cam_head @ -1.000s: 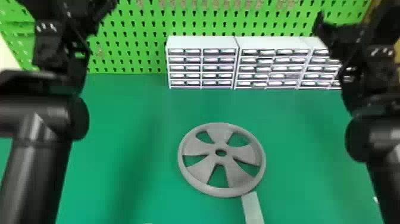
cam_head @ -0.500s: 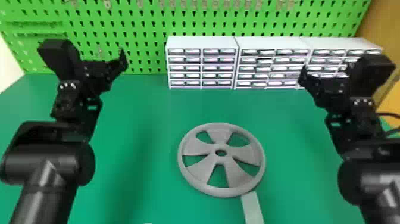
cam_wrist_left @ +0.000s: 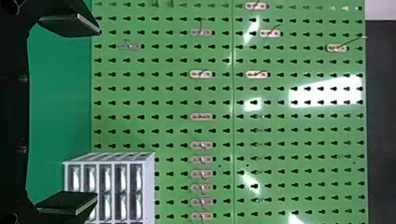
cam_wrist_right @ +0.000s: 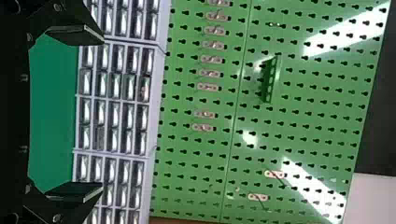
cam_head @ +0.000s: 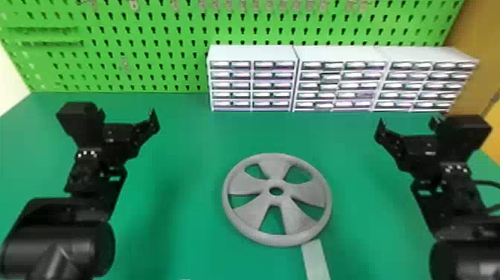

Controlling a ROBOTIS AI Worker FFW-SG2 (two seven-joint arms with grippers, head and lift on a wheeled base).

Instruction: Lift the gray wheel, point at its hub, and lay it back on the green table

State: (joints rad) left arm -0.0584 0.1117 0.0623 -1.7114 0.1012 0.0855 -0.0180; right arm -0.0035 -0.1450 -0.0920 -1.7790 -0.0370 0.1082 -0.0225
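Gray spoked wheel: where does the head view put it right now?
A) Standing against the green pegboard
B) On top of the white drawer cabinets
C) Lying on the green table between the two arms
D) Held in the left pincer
C: the gray spoked wheel lies on the green table, with the open left pincer and open right pincer clear of it.

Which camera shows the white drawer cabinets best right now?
Head view: the whole row of white drawer cabinets stands upright there. The right wrist view shows them larger but sideways and cropped at both ends; the left wrist view shows one end, partly behind a finger of the left tool.
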